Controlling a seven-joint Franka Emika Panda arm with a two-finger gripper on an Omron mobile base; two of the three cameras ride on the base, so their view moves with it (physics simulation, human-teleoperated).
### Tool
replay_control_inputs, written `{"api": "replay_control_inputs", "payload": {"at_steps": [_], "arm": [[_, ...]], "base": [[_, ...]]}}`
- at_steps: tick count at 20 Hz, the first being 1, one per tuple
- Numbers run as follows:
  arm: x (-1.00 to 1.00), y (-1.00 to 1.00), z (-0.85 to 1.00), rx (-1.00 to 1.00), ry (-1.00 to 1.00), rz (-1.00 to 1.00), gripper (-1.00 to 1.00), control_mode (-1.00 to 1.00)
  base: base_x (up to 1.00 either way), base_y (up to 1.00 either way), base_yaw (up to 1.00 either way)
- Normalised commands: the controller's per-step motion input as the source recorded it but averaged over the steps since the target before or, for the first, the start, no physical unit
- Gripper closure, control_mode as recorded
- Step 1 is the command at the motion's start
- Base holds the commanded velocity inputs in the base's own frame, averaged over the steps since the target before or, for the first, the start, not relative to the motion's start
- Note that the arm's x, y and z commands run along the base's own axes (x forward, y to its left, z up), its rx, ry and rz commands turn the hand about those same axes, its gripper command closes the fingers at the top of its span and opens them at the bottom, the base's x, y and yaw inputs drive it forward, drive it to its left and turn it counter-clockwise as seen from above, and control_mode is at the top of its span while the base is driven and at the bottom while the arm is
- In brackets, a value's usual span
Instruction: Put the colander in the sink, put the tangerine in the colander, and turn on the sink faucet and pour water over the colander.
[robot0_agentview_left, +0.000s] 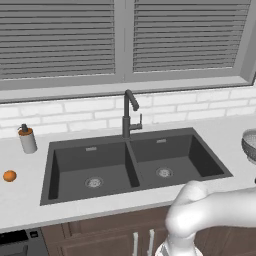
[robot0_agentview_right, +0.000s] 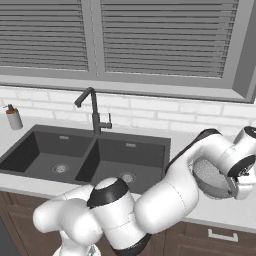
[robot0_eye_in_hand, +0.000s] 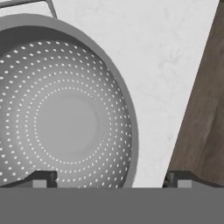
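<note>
The colander (robot0_eye_in_hand: 70, 122) is a perforated silver bowl standing on the white counter to the right of the sink (robot0_agentview_left: 135, 165); it also appears at the right edge of the left base view as the colander (robot0_agentview_left: 250, 145). In the right base view my gripper (robot0_agentview_right: 237, 192) hangs over the near right side of the colander (robot0_agentview_right: 207, 177). In the hand view the gripper (robot0_eye_in_hand: 111, 180) is open, one fingertip over the bowl's inside, the other beyond its rim, holding nothing. The tangerine (robot0_agentview_left: 9, 175) lies on the counter left of the sink. The sink faucet (robot0_agentview_left: 129, 112) stands behind the divider; no water runs.
A grey soap dispenser (robot0_agentview_left: 27, 139) stands at the back left of the counter. The counter's front edge and the brown cabinet front (robot0_eye_in_hand: 201, 109) run close beside the colander. A window with blinds spans the wall behind the white tile backsplash.
</note>
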Motion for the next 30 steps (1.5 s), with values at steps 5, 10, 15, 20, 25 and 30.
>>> {"api": "replay_control_inputs", "payload": {"at_steps": [5, 10, 15, 20, 25, 30], "arm": [[0.00, 0.11, -0.43, 0.00, 0.00, -0.04, -1.00, -1.00], [0.00, 0.00, -0.26, 0.00, 0.00, -0.03, -1.00, -1.00], [0.00, 0.00, -0.15, 0.00, 0.00, -0.05, -1.00, -1.00], [0.02, 0.01, -0.12, 0.00, 0.00, -0.04, -1.00, -1.00], [0.05, 0.05, -0.18, 0.00, 0.00, -0.03, 1.00, -1.00], [0.05, 0.01, -0.01, 0.00, 0.00, 0.00, 1.00, -1.00]], "base": [[0.00, 0.00, 0.00], [0.00, 0.00, 0.00], [0.00, 0.00, 0.00], [0.00, 0.00, 0.00], [0.00, 0.00, 0.00], [0.00, 0.00, 0.00]]}}
